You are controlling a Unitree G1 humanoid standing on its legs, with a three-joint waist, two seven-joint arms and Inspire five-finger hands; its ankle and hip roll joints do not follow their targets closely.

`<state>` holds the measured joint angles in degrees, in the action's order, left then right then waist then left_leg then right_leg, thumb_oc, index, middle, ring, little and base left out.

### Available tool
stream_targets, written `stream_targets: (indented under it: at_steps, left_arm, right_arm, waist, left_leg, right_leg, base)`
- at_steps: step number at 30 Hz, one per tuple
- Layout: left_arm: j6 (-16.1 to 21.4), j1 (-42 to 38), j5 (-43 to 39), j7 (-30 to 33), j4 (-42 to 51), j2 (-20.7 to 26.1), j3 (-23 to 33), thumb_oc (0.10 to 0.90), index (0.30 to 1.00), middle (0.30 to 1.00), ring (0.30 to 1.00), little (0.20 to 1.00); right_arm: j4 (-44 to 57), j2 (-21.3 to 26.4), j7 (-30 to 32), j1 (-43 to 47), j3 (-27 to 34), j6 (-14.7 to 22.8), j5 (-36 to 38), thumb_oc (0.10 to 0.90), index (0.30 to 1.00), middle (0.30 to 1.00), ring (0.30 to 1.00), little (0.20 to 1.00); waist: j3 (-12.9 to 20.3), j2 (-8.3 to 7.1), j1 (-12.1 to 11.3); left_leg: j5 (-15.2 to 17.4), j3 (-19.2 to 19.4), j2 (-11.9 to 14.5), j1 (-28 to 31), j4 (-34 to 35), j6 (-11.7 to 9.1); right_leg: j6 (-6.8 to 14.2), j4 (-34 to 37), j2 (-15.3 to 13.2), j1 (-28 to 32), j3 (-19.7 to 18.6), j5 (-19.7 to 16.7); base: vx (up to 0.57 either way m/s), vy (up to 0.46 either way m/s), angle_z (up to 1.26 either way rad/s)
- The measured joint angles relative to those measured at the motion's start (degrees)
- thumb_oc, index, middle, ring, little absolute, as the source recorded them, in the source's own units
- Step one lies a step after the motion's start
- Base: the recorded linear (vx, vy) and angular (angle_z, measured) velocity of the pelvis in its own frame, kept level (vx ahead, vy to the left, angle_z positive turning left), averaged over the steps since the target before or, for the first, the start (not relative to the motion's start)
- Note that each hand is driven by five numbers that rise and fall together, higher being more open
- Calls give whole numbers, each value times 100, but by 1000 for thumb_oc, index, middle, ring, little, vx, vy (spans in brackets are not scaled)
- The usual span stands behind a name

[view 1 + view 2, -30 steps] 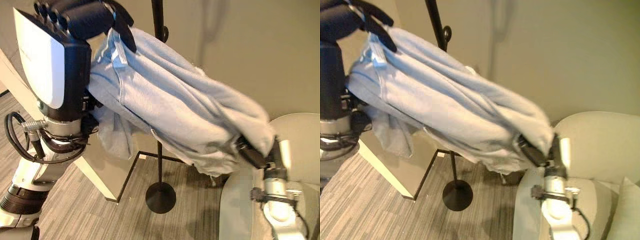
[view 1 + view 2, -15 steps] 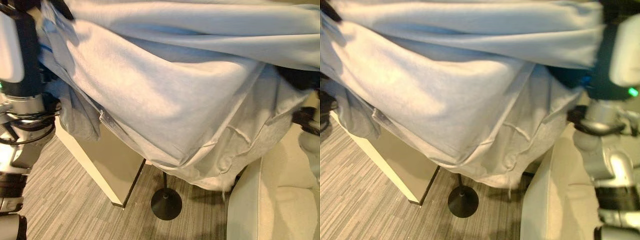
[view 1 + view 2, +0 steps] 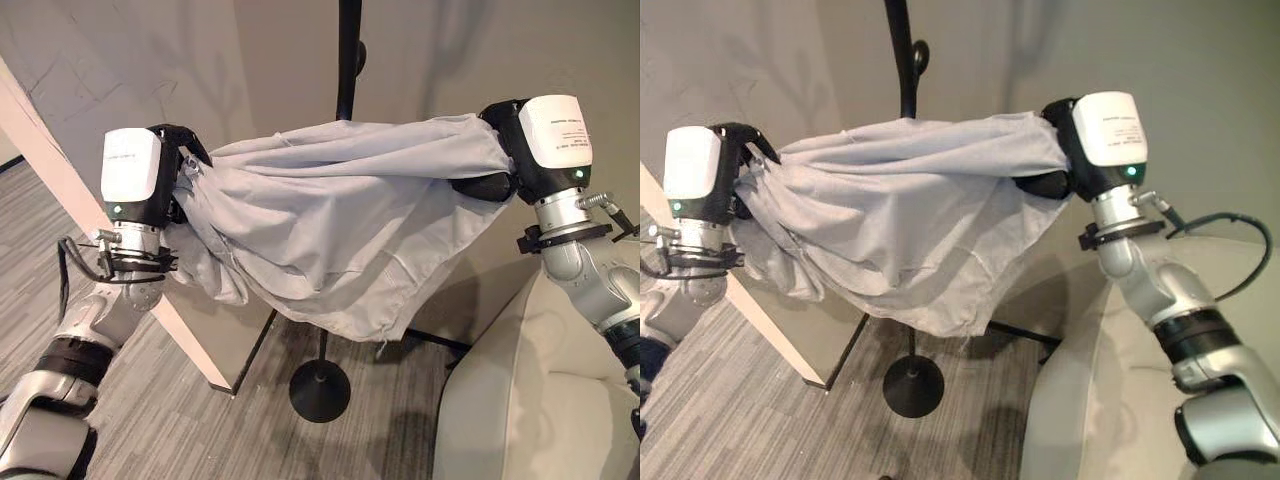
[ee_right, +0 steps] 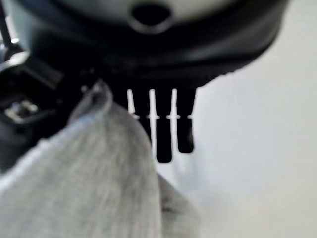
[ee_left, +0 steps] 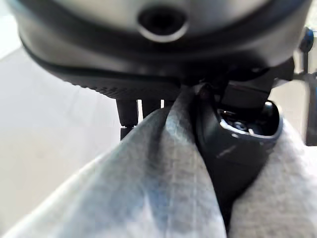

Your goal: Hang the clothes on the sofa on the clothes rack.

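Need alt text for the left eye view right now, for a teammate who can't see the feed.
Both hands hold a pale grey garment stretched between them in front of a black clothes rack pole, left hand and right hand gripping opposite ends. The rack's round base stands on the striped floor beside a pale sofa.

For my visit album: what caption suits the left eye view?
Both hands, left hand and right hand, hold a grey garment stretched before the black clothes rack.

Both arms are reaching up and forward, spread wide apart at about the same height. The left hand [image 3: 150, 180] is pinching cloth between its thumb [image 5: 233, 148] and fingers. The right hand [image 3: 525, 150] is gripping cloth too, thumb side closed, its fingers [image 4: 168, 124] pointing straight out.
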<state>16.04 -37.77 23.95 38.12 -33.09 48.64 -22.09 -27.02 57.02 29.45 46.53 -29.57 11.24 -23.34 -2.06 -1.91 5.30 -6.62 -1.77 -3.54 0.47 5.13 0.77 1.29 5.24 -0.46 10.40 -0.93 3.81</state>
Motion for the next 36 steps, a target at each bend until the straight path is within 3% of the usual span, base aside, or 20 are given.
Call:
stream_targets:
  at_steps: [2,6,10,12,14,16,20,21,22,23,25,27,28,29,32,34,35,36]
  left_arm:
    - [-7,-244,-153,-47,-473,-9,-237,400,300,300,300,300]
    - [4,-247,-389,-128,-713,-254,-236,400,300,300,300,300]
    - [-8,-12,-578,-302,-941,-781,-233,400,300,300,300,300]
    - [9,547,-609,-356,-726,-1210,111,400,300,300,300,300]
    - [28,736,-594,-473,-698,-1268,5,400,300,300,300,300]
    - [69,982,-603,-469,-674,-1627,138,400,300,300,300,300]
    - [120,978,-599,-506,-706,-1673,183,400,300,300,300,300]
    - [116,1157,-622,-536,-606,-1865,303,400,300,300,300,300]
    - [131,1701,-928,-325,-145,-2512,934,400,300,300,300,300]
    - [193,2156,-1175,-201,194,-3166,1335,400,300,300,300,300]
    - [155,2568,-1707,-389,174,-3438,891,400,300,300,300,300]
    - [242,2611,-2290,-427,365,-3832,783,400,300,300,300,300]
    - [245,2723,-3544,-512,736,-4372,844,733,799,799,799,799]
    - [285,2784,-4241,-599,944,-4504,825,800,900,900,900,900]
    - [432,2986,-5703,-909,1376,-4483,701,800,900,900,900,900]
    - [546,3008,-6177,-1122,1324,-4418,642,800,900,900,900,900]
    - [546,3018,-6288,-1140,1294,-4383,651,800,900,900,900,900]
    - [543,3041,-6429,-1149,1314,-4404,618,800,900,900,900,900]
  right_arm:
    - [-404,-214,-48,513,-368,9,151,400,300,300,300,300]
    - [-569,-395,-73,438,-368,14,416,400,300,300,300,300]
    - [-586,-828,-313,-45,-227,4,674,400,300,300,300,300]
    - [-239,-1147,-413,-844,259,14,771,400,300,300,300,300]
    - [-150,-1181,-562,-1106,193,38,788,400,300,300,300,300]
    - [-111,-1373,-566,-1439,202,85,799,400,300,300,300,300]
    - [-147,-1392,-662,-1383,193,100,799,400,300,300,300,300]
    - [61,-1537,-694,-1612,339,22,794,400,300,300,300,300]
    - [796,-2002,-547,-2370,1061,-93,889,400,300,300,300,300]
    - [1235,-2601,-458,-3036,1593,36,930,400,300,300,300,300]
    - [1148,-2842,-601,-3263,935,41,1064,400,300,300,300,300]
    - [1161,-3129,-690,-3309,716,76,1171,400,300,300,300,300]
    - [1163,-3536,-706,-3406,669,32,1505,400,300,300,300,300]
    - [1166,-3659,-750,-3415,595,17,1768,400,300,300,300,300]
    - [1245,-3980,-960,-3584,554,34,2759,400,300,300,300,300]
    - [1187,-4035,-1077,-3660,493,31,3293,400,300,300,300,300]
    - [1186,-3947,-1150,-3660,460,31,3369,800,900,900,900,900]
    - [1199,-3976,-1187,-3658,415,30,3475,800,900,900,900,900]
  waist:
    - [-65,32,15]
    - [-111,41,46]
    - [-117,49,31]
    - [-117,49,12]
    - [-140,74,8]
    - [-144,79,5]
    - [-145,90,8]
    - [-148,87,-30]
    - [-71,63,-108]
    - [-65,45,-121]
    - [-68,35,-124]
    - [-112,34,-126]
    - [-112,33,-137]
    - [-113,31,-138]
    - [-118,16,-131]
    - [-129,28,-139]
    - [-132,31,-141]
    - [-132,31,-165]
  left_leg:
    - [0,129,31,17,0,0]
    - [0,148,40,40,1,0]
    - [1,153,57,34,1,-2]
    - [10,168,52,59,2,10]
    - [11,170,61,17,2,10]
    - [14,178,60,55,3,14]
    - [16,215,73,77,4,17]
    - [25,201,82,64,0,9]
    - [51,219,98,48,3,-18]
    - [58,235,64,136,1,-6]
    - [90,235,77,87,3,37]
    - [50,224,79,-3,1,22]
    - [49,214,69,-1,1,23]
    - [49,209,61,-6,2,24]
    - [49,197,62,-7,2,24]
    - [49,197,58,-6,1,24]
    - [49,195,58,-9,1,24]
    - [49,189,63,-6,0,24]
  right_leg:
    - [-14,0,10,-17,-104,-16]
    - [-18,0,14,-7,-120,-21]
    - [-24,-1,32,-15,-121,-25]
    - [-23,0,24,5,-134,-23]
    - [-22,-1,35,-34,-136,-23]
    - [-23,0,30,-2,-143,-24]
    - [-45,0,35,3,-188,-38]
    - [34,-13,40,-39,-180,9]
    - [152,-93,41,-106,-225,59]
    - [101,-54,28,36,-238,32]
    - [45,1,36,-13,-237,19]
    - [-35,0,46,-73,-221,-38]
    - [-33,2,35,-66,-208,-37]
    - [-33,2,28,-71,-208,-37]
    - [-11,1,27,-68,-193,-23]
    - [-11,1,25,-62,-181,-22]
    - [-11,1,25,-63,-175,-22]
    - [-8,1,27,-54,-169,-20]
  base:
    - [10,19,-24]
    - [9,7,-4]
    - [0,0,0]
    - [0,0,0]
    - [0,0,0]
    - [0,0,0]
    - [26,-13,-5]
    - [59,-39,-14]
    - [10,-27,-5]
    - [0,0,0]
    - [0,0,0]
    - [-5,-32,4]
    - [-17,-30,6]
    - [0,0,0]
    - [0,0,0]
    - [2,-12,4]
    - [0,0,0]
    - [20,-44,0]
